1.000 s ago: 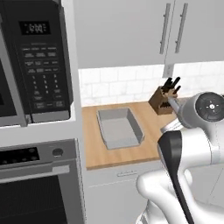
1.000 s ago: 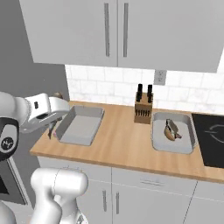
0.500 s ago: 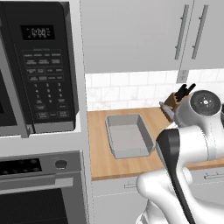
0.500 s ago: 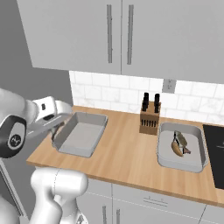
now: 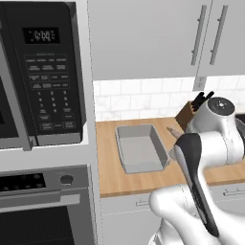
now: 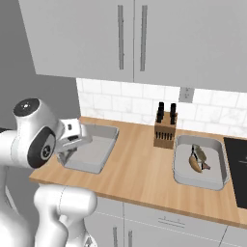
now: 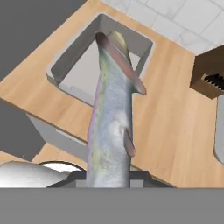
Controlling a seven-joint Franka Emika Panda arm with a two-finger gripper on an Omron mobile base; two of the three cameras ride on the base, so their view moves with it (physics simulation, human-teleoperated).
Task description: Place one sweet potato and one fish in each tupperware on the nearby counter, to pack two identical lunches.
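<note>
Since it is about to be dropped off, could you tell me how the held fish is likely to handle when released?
The fish juts straight out from the gripper without drooping, so probably stiff. Its smooth, tapered body may slip. Long and rounded, it could roll slightly in the empty tupperware.

Two tupperwares stood on the counter (image 6: pixel 140 169): the left tupperware (image 6: pixel 92 148) lay left of the knife block (image 6: pixel 164 129), the right tupperware (image 6: pixel 200 161) right of it. A fish (image 6: pixel 199 153) and a sweet potato (image 6: pixel 194 165) lay in the right one.
</note>
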